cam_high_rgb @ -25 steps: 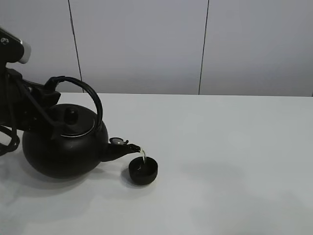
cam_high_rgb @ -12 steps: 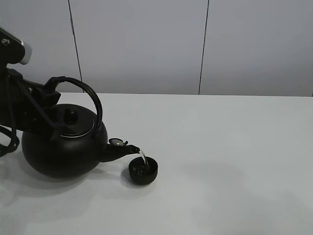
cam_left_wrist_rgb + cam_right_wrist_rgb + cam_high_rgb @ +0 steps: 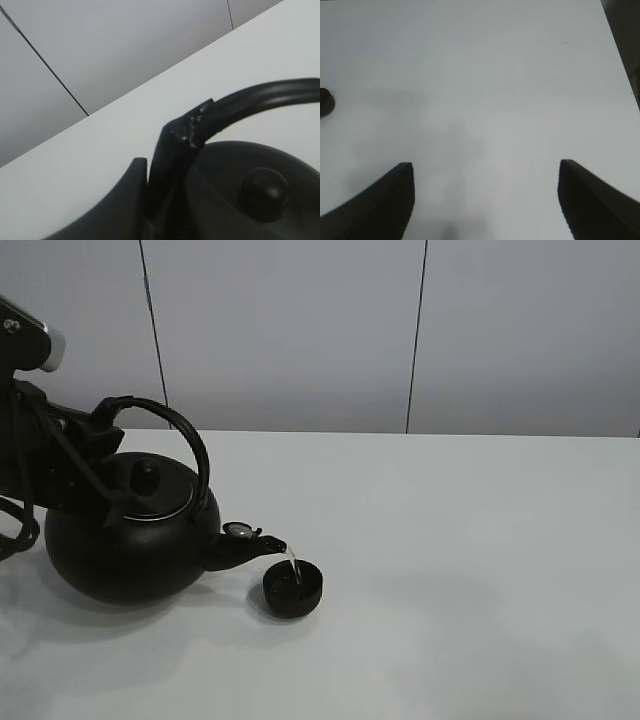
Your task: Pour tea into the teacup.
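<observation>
A big black kettle (image 3: 125, 540) hangs tilted over the white table (image 3: 450, 540), spout (image 3: 248, 543) pointing right and down. My left gripper (image 3: 107, 415) is shut on the rear end of its arched handle (image 3: 185, 435). From the spout tip a thin pale stream of tea (image 3: 292, 562) falls into the small black teacup (image 3: 293, 591) on the table just below. In the left wrist view the gripper (image 3: 192, 127) clamps the handle (image 3: 265, 97) to the left of the lid knob (image 3: 262, 187). My right gripper (image 3: 485, 167) stands open over bare table, and the teacup (image 3: 325, 102) shows at that view's edge.
The white table runs wide to the right of the teacup. Grey wall panels (image 3: 300, 330) stand behind its far edge. The left arm and its cables (image 3: 30, 455) fill the left border.
The kettle has stayed in place while the stream keeps running into the teacup. The right gripper has not moved.
</observation>
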Controlling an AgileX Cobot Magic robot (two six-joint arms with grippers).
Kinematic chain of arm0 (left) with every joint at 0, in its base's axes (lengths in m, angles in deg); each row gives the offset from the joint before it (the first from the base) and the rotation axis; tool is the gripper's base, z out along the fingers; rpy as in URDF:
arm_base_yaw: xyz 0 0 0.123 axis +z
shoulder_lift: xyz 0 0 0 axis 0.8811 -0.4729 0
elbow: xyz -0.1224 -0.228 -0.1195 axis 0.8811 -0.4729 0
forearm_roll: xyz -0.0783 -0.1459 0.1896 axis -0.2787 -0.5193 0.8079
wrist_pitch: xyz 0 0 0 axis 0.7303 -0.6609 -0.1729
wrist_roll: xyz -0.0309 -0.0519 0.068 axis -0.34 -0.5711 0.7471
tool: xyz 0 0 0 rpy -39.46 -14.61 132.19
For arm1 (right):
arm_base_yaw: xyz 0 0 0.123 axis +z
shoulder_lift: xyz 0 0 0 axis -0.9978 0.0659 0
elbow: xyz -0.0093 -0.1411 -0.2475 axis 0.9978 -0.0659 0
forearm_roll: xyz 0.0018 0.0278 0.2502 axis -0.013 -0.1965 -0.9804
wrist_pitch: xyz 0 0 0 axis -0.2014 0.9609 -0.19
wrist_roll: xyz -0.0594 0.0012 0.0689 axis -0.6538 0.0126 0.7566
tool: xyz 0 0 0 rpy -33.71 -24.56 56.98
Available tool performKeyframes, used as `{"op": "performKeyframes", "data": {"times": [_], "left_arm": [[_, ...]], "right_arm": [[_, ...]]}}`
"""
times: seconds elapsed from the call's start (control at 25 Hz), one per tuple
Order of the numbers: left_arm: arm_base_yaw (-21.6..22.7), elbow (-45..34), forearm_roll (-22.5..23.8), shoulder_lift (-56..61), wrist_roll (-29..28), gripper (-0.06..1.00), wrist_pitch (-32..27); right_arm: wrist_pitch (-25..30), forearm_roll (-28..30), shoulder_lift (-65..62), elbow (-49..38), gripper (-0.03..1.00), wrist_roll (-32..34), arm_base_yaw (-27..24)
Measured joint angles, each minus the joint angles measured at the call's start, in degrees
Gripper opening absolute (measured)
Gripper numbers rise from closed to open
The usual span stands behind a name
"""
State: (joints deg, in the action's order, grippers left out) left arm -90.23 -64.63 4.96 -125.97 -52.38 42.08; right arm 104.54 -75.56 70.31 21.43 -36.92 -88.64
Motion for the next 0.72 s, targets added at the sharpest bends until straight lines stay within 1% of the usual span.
{"op": "performKeyframes", "data": {"times": [0.28,0.4,0.48,0.6,0.72], "left_arm": [[0.00,0.00,0.00,0.00,-0.44,0.13,0.00],[0.00,-0.02,-0.70,0.00,-5.38,0.13,0.00],[0.00,-0.65,-0.98,0.00,-10.43,0.13,0.73],[0.00,-3.06,-1.25,0.00,-16.40,0.13,3.64],[0.35,-5.52,-1.82,0.00,-20.46,0.13,6.91]], "right_arm": [[0.00,0.00,0.00,0.00,0.55,0.00,0.00],[0.00,0.00,0.00,0.00,0.55,0.00,0.00],[0.00,0.00,0.00,0.00,0.55,0.00,0.00],[0.00,0.00,0.00,0.00,0.55,0.00,0.00],[0.00,0.00,0.00,0.00,0.55,0.00,0.00]]}}
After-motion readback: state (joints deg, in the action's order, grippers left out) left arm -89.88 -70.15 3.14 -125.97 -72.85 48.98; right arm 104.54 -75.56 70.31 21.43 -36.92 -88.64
